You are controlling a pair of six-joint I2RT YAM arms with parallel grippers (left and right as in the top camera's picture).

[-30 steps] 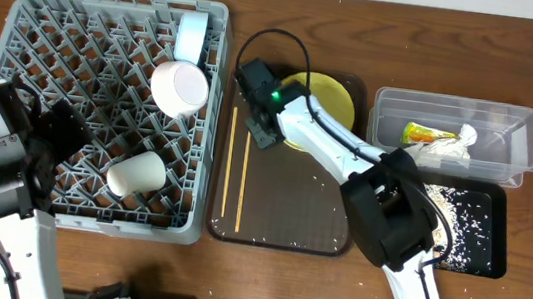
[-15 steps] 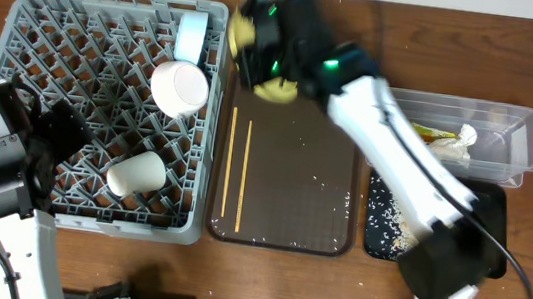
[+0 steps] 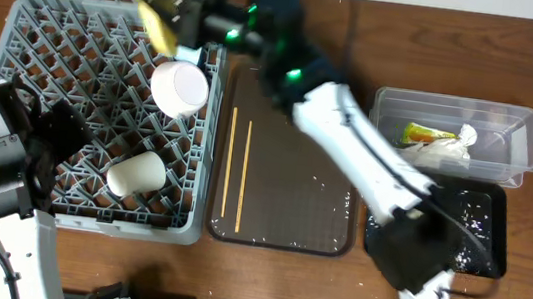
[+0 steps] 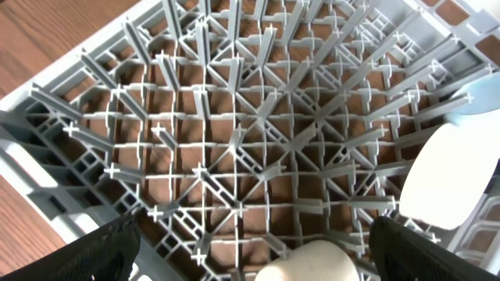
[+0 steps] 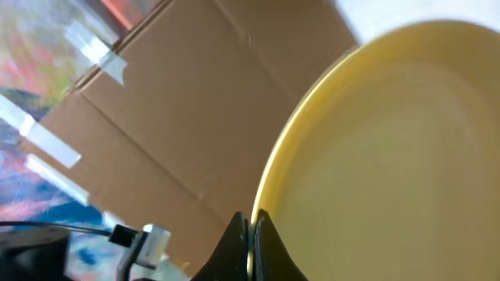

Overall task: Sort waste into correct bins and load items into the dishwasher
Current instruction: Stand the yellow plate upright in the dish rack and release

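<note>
1. The right hand (image 5: 251, 231) was clenched on the rim of the round yellow plate (image 3: 151, 0), its two fingers pinching the edge.
2. The plate stood on edge above the far side of the large grey plastic lattice dish rack (image 3: 56, 55), just behind the white bowl (image 3: 180, 87).
3. The left hand (image 4: 254, 234) hung released, its fingers spread wide and empty, over the rack's near left part, beside the white cup (image 3: 136, 175).

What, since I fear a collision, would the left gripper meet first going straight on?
Probably the peg grid of the dish rack, ahead of the open left gripper; the white cup at the lower edge might come first, depth unclear.
</note>
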